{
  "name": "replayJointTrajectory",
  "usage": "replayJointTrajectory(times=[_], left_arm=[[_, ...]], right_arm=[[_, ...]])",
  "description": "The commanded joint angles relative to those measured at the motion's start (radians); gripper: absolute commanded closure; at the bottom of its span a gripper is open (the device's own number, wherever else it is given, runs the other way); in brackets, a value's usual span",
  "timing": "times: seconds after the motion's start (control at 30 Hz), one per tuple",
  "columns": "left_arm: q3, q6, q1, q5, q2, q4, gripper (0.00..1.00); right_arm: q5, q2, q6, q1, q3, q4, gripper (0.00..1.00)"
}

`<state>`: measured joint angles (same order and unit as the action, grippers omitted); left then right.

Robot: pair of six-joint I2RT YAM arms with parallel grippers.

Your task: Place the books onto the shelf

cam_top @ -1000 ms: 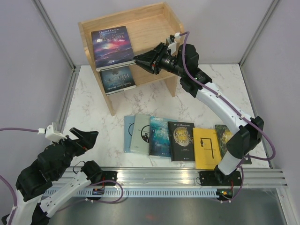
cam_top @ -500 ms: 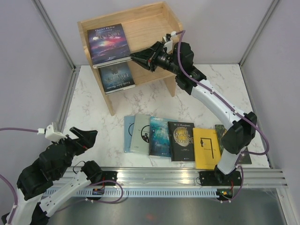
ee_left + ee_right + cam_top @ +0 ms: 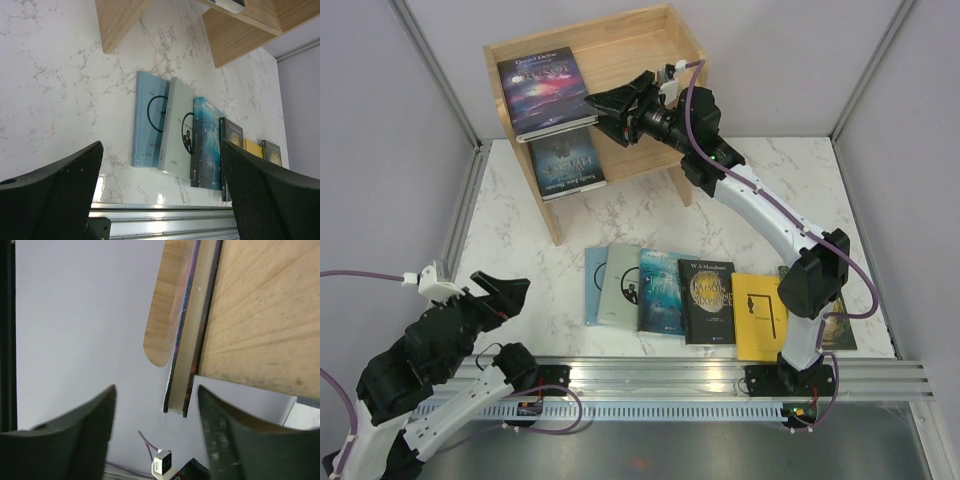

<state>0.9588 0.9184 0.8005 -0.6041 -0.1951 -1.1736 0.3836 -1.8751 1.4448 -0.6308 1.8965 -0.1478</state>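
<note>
The light wood shelf stands at the back of the table. A dark blue book lies on its upper tier, and another dark book lies on the lower tier. My right gripper is open at the upper book's right edge. In the right wrist view that book's corner sits in the gap of the gripper, touching neither finger. Several books lie in a row on the table, from pale blue to yellow. My left gripper is open at the near left, holding nothing.
In the left wrist view the left gripper looks over the row, with the teal book and the black book side by side. The shelf's side panels stand beyond. A metal rail runs along the near edge.
My right gripper has opened and let go of the dark blue book, which now lies further left on the upper tier. The right arm reached further left. The left arm has not moved.
</note>
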Motion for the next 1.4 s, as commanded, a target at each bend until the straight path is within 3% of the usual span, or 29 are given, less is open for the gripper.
replayJointTrajectory(times=[0.0,0.07,0.23,0.43,0.57,0.8,0.97,1.07,1.13,1.37], left_arm=[[-0.002,0.000,0.006,-0.039,0.003,0.006,0.00],[0.001,-0.004,0.008,-0.031,-0.009,0.006,0.00],[0.012,-0.039,0.008,0.022,-0.084,0.022,0.00],[-0.009,-0.079,0.008,0.131,-0.234,0.121,0.00],[-0.103,-0.093,0.006,0.182,-0.302,0.244,0.00],[-0.296,-0.127,-0.018,0.345,-0.418,0.610,0.00],[-0.448,-0.138,-0.241,0.648,-0.550,0.839,0.00],[-0.488,-0.138,-0.308,0.704,-0.599,0.906,0.00],[-0.505,-0.144,-0.313,0.730,-0.633,0.937,0.00],[-0.629,-0.070,-0.314,0.883,-0.728,1.265,0.00]], right_arm=[[0.012,-0.012,0.045,-0.029,-0.046,-0.033,0.24],[0.014,0.017,0.042,-0.029,-0.089,-0.044,0.13],[0.002,0.132,-0.030,-0.017,-0.157,0.046,0.02],[-0.018,0.333,-0.161,0.052,-0.322,0.198,0.02],[-0.064,0.503,-0.321,0.091,-0.495,0.341,0.02],[-0.134,0.836,-0.454,0.114,-0.881,0.455,0.02],[-0.086,0.922,-0.498,0.128,-1.054,0.488,0.02],[-0.074,0.942,-0.509,0.132,-1.116,0.488,0.02],[-0.068,0.946,-0.517,0.134,-1.142,0.488,0.02],[-0.058,0.898,-0.566,0.138,-1.151,0.488,0.02]])
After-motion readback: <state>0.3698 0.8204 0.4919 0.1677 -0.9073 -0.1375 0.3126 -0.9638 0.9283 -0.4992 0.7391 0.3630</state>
